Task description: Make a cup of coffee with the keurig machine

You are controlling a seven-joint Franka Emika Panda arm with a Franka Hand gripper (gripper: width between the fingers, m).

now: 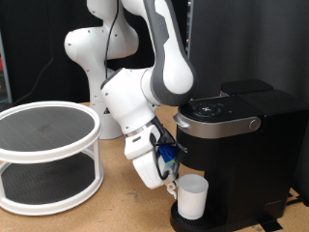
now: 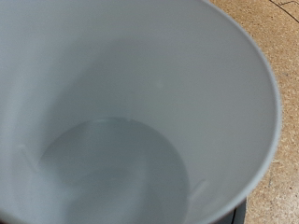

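The white cup (image 1: pixel 193 198) stands upright on the round drip base under the spout of the black keurig machine (image 1: pixel 246 145). My gripper (image 1: pixel 174 184) points down at the cup's rim on the exterior view's left side, right against it. The exterior view does not show its fingers plainly. In the wrist view the empty inside of the cup (image 2: pixel 140 112) fills almost the whole frame, with no fingers showing. A sliver of the dark drip base (image 2: pixel 241 213) shows beside the cup. The machine's lid is down.
A white two-tier round rack (image 1: pixel 48 155) with dark mesh shelves stands at the exterior view's left on the wooden table (image 1: pixel 116 208). The arm's white base stands behind it. Black curtains hang at the back.
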